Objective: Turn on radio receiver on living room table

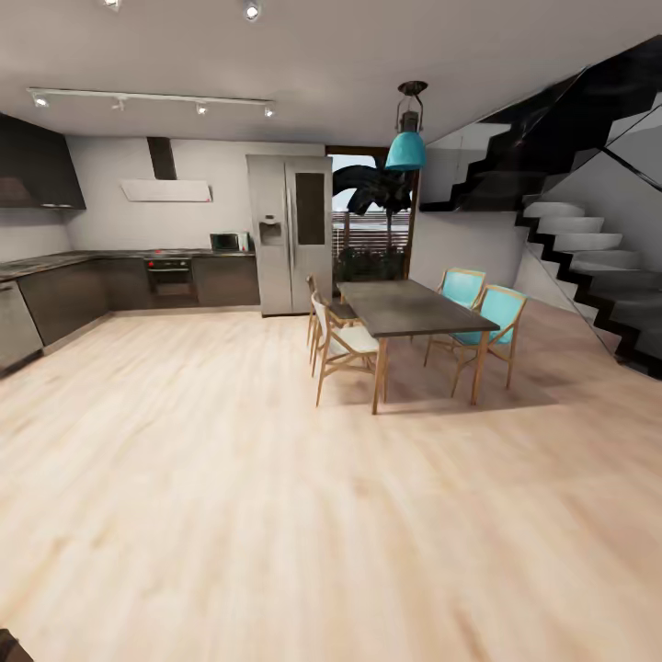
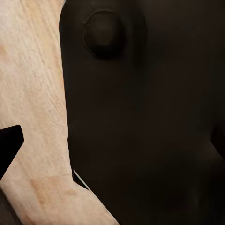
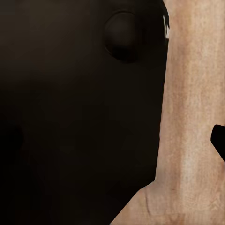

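Staircase: cut off by the head view's right edge, upper flight lost in dark reflections.
Kitchen counter: runs out at the left edge.
Microwave: too small to read any detail.
Dark robot body: blocks most of the left wrist view; another dark mass likewise blocks the right wrist view.

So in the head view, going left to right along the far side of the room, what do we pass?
Black built-in oven → small microwave → tall steel fridge → dark wooden-legged dining table → turquoise chairs → grey staircase.
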